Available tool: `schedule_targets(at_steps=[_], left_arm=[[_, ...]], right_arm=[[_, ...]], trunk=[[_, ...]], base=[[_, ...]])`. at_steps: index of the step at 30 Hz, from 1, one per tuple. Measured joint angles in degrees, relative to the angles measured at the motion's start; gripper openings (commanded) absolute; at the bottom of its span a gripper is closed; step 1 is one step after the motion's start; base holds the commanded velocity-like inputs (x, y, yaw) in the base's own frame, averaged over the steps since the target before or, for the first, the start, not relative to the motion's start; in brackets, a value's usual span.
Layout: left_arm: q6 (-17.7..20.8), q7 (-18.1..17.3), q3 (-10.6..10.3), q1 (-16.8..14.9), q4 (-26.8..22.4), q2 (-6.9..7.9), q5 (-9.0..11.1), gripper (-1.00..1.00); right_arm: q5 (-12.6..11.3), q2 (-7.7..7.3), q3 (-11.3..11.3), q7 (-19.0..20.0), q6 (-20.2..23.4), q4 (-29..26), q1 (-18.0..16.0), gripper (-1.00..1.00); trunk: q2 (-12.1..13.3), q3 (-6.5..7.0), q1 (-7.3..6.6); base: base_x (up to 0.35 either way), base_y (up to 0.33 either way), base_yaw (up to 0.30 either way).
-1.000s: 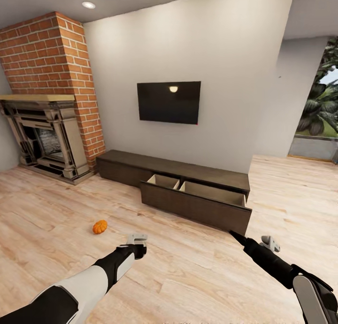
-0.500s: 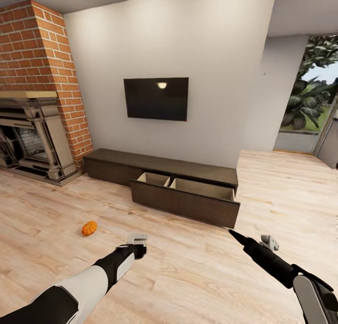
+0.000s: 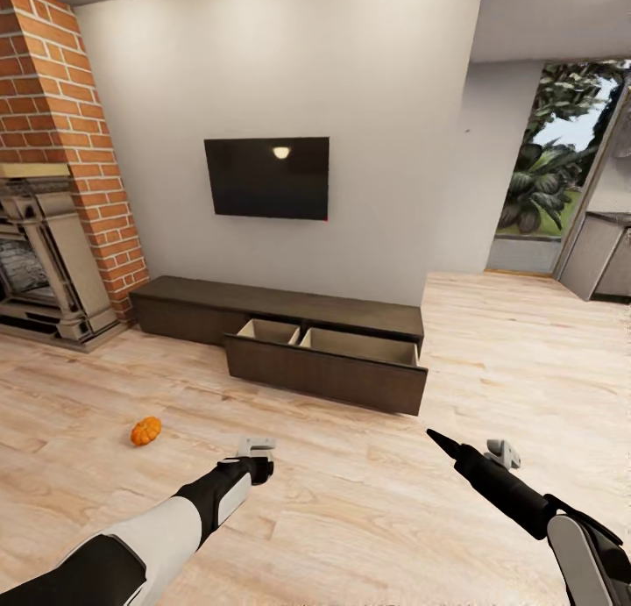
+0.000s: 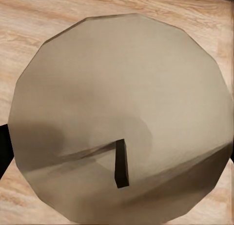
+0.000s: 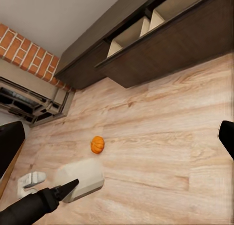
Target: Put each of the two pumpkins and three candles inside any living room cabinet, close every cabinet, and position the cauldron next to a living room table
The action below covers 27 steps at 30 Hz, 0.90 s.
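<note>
Beige-grey wax takes up most of the left wrist view: a candle (image 4: 117, 88) seen end-on, its short dark wick (image 4: 122, 164) standing off-centre, with thin dark slivers of finger at either edge of it. The left gripper (image 3: 255, 454) is clamped on this candle, which is hidden in the head view by the hand at the end of the black forearm, held low over the wood floor (image 3: 368, 509). The right wrist view catches the same candle from the side as a pale block at the tip of the left arm.

The right gripper (image 5: 118, 142) has its jaws spread wide and grasps nothing; one dark finger (image 5: 9, 149) sits at one edge of its wrist view, the other at the opposite edge, with floorboards, a pumpkin and the tip of the left arm between them.

One pumpkin (image 3: 145, 431) lies on the floor, orange and ribbed, ahead and to the left of the left gripper and apart from it. It is well short of the cabinet (image 3: 184, 301), the long low dark-brown unit standing against the grey wall. The cabinet's drawer (image 3: 324, 375) is pulled out, showing two pale beige compartments side by side; I cannot make out anything lying in them.

Above the cabinet a black television (image 3: 267, 177) hangs on the wall. To the left stand the beige stone fireplace (image 3: 48, 264) and its red brick chimney (image 3: 61, 89). Far right, a tall window (image 3: 548, 167) looks onto green foliage.
</note>
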Motion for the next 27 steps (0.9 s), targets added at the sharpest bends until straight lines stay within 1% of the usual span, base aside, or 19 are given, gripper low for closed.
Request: schedule_targets(at_steps=[27], left_arm=[[0.0,0.0,0.0,0.02,0.0,0.0,0.01,-1.0]], right_arm=[[0.05,0.01,0.0,-0.03,-0.09,0.0,0.0,1.0]], trunk=[[0.0,-2.12,0.0]], base=[[0.0,0.0,-0.163]])
